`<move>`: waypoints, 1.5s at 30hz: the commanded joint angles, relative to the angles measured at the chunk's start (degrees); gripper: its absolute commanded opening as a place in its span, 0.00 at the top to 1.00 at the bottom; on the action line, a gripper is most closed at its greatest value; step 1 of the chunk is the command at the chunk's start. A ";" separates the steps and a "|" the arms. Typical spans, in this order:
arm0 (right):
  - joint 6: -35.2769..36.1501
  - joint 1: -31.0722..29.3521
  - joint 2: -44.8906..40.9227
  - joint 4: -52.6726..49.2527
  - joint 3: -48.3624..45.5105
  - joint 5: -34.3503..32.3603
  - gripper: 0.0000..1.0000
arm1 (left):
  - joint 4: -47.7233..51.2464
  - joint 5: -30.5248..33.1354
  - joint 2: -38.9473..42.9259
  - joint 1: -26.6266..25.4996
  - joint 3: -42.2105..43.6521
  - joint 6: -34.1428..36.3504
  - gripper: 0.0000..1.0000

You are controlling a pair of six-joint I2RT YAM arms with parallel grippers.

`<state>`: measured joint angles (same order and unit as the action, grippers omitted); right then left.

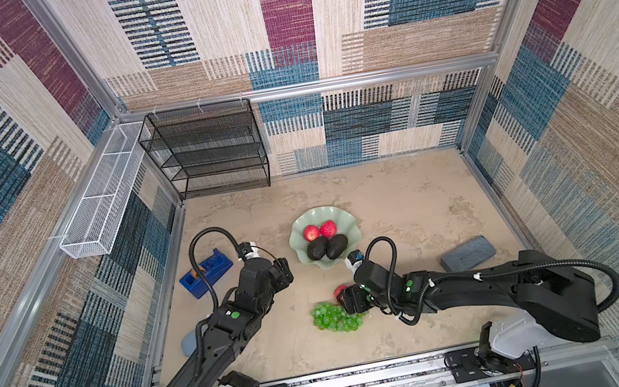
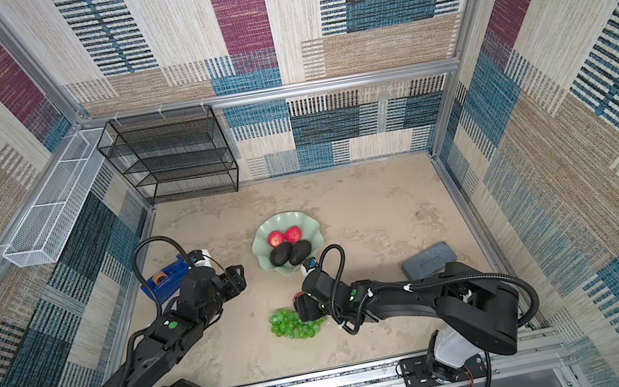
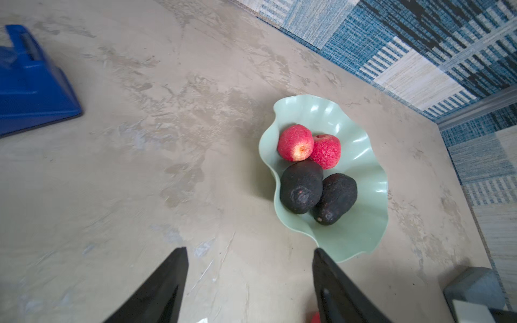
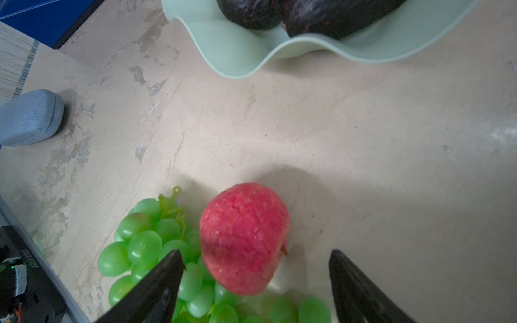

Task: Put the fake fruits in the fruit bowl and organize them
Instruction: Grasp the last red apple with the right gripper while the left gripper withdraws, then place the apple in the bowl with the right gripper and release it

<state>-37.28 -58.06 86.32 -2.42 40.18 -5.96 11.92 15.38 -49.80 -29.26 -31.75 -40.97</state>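
The mint-green fruit bowl (image 1: 347, 218) (image 3: 361, 229) holds two red fruits (image 1: 310, 233) (image 1: 328, 228) and two dark avocados (image 1: 317, 249) (image 1: 336, 246). A third red fruit (image 4: 243, 237) rests against the green grapes (image 1: 333, 317) (image 4: 140, 249) on the table in front of the bowl. My right gripper (image 1: 348, 302) (image 4: 255, 251) stands open astride this red fruit, with a gap on both sides of it. My left gripper (image 1: 285, 274) (image 3: 249, 249) is open and empty over bare table just left of the bowl.
A blue tape dispenser (image 1: 205, 274) sits left of the bowl. A grey case (image 1: 468, 253) lies at the right, and a blue-grey pouch (image 1: 188, 344) near the left arm. A black mesh shelf (image 1: 208, 151) and a white wire basket (image 1: 103, 202) stand at the back left.
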 commanded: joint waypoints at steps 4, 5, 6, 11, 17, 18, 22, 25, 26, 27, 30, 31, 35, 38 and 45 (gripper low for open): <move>0.00 -0.07 3.22 2.25 2.60 -1.37 0.34 | 6.12 6.56 10.15 0.12 4.02 -4.23 0.24; 0.22 -0.08 3.41 2.01 2.79 -1.54 0.37 | 6.58 6.98 11.25 0.08 4.43 -4.34 0.24; 0.36 -0.09 3.37 1.62 3.04 -1.79 0.41 | 7.01 7.41 12.17 0.08 4.66 -4.45 0.24; 1.30 -0.05 -0.13 -2.03 2.70 -5.38 0.56 | 7.47 8.00 13.52 0.08 5.29 -4.54 0.23; 6.17 -0.01 -8.46 -12.22 5.20 -16.27 0.56 | 7.52 8.01 12.55 0.19 4.78 -3.44 0.23; 8.11 0.15 -9.34 -13.12 6.21 -17.92 0.56 | 7.59 8.00 12.46 0.17 4.68 -3.26 0.23; 17.03 2.47 -7.39 -15.78 13.53 -25.32 0.56 | 8.38 7.81 12.56 0.18 4.76 -3.15 0.22; 21.72 5.40 -2.07 -15.92 19.74 -26.91 0.55 | 10.39 7.57 13.11 0.20 4.58 -3.30 0.22; 23.14 6.14 -0.01 -15.76 21.65 -27.18 0.55 | 11.24 7.48 13.55 0.18 4.59 -3.19 0.22; 24.20 6.61 2.07 -15.46 23.34 -27.62 0.56 | 11.88 7.48 14.04 0.17 4.59 -3.15 0.22; 27.72 7.67 8.46 -13.95 27.83 -29.84 0.55 | 13.68 7.54 16.08 0.19 4.59 -2.76 0.22; 28.95 8.06 10.62 -13.14 29.15 -30.51 0.55 | 14.21 7.67 16.88 0.24 4.59 -2.74 0.22; 32.76 10.34 18.55 -10.60 33.81 -30.51 0.55 | 15.97 7.44 19.57 0.19 4.90 -2.74 0.22; 34.55 11.79 24.05 -9.67 37.15 -30.39 0.55 | 17.14 6.58 21.55 0.19 5.16 -2.54 0.21; 36.16 13.77 31.21 -7.69 41.47 -27.74 0.48 | 15.84 1.23 26.87 0.16 6.49 -0.11 0.21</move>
<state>-2.48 -44.38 116.42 -12.73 80.27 -34.46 28.12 19.53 -24.27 -29.12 -25.58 -43.11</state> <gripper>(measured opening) 0.494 0.789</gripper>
